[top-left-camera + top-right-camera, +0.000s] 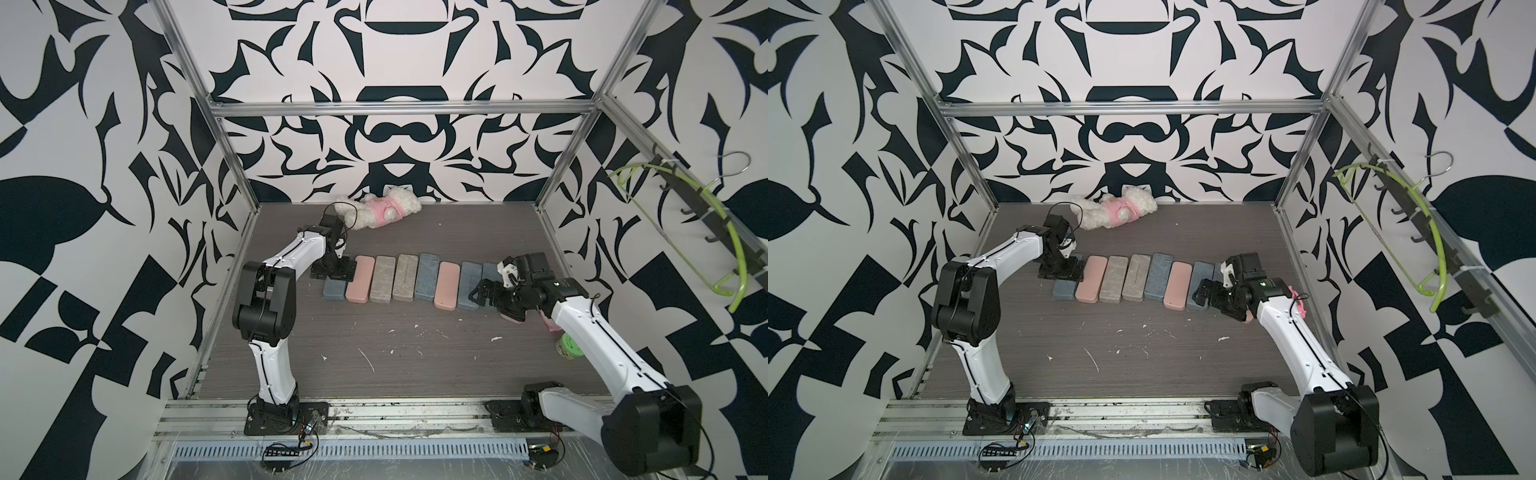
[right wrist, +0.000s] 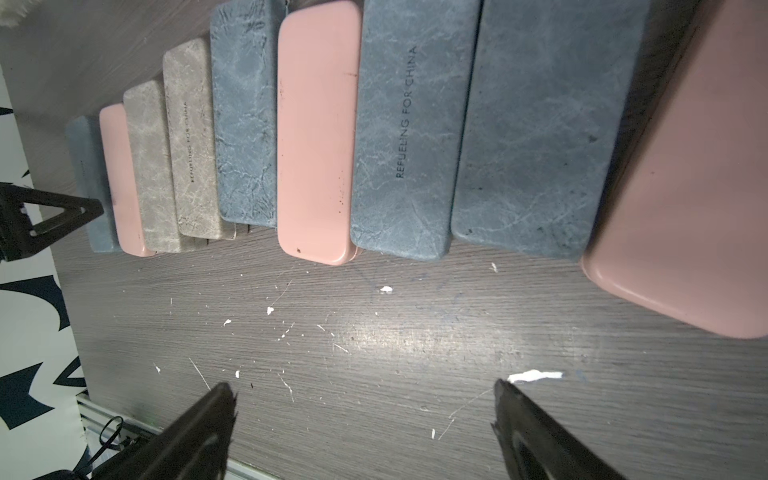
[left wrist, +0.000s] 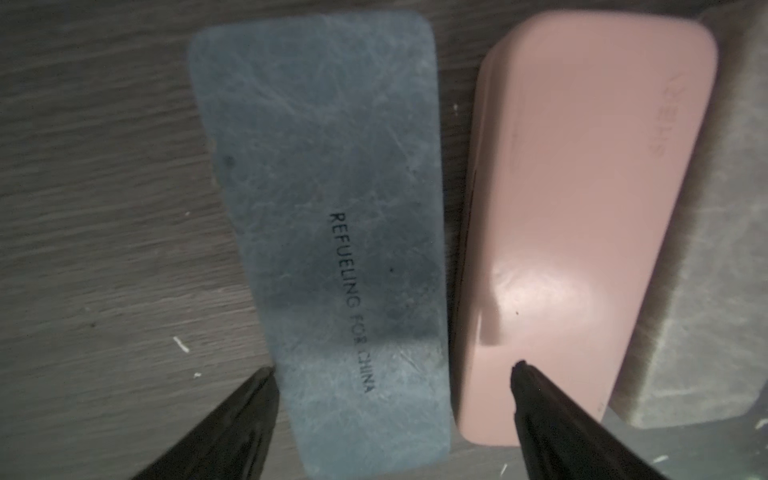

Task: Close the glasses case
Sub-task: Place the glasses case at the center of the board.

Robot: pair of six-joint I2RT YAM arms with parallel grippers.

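Note:
Several glasses cases lie side by side in a row across the table, blue, pink and grey, all with lids down. The leftmost blue case (image 1: pixel 335 289) (image 3: pixel 324 208), printed "REFUELING FOR CHINA", lies flat under my left gripper (image 1: pixel 332 272) (image 3: pixel 395 368). That gripper is open, its fingers (image 3: pixel 249 407) straddling the case's end without touching it, one of them over the neighbouring pink case (image 3: pixel 582 208) (image 1: pixel 360 279). My right gripper (image 1: pixel 482 293) (image 2: pixel 363 385) hangs open over bare table in front of the row's right end, holding nothing. A pink case (image 2: pixel 685 199) lies closest to it.
A white plush toy in pink (image 1: pixel 378 210) lies by the back wall. A green cup (image 1: pixel 569 345) stands beside the right arm. A green hanger (image 1: pixel 685 232) hangs on the right wall. White specks (image 2: pixel 534 376) dot the wooden table (image 1: pixel 395 357).

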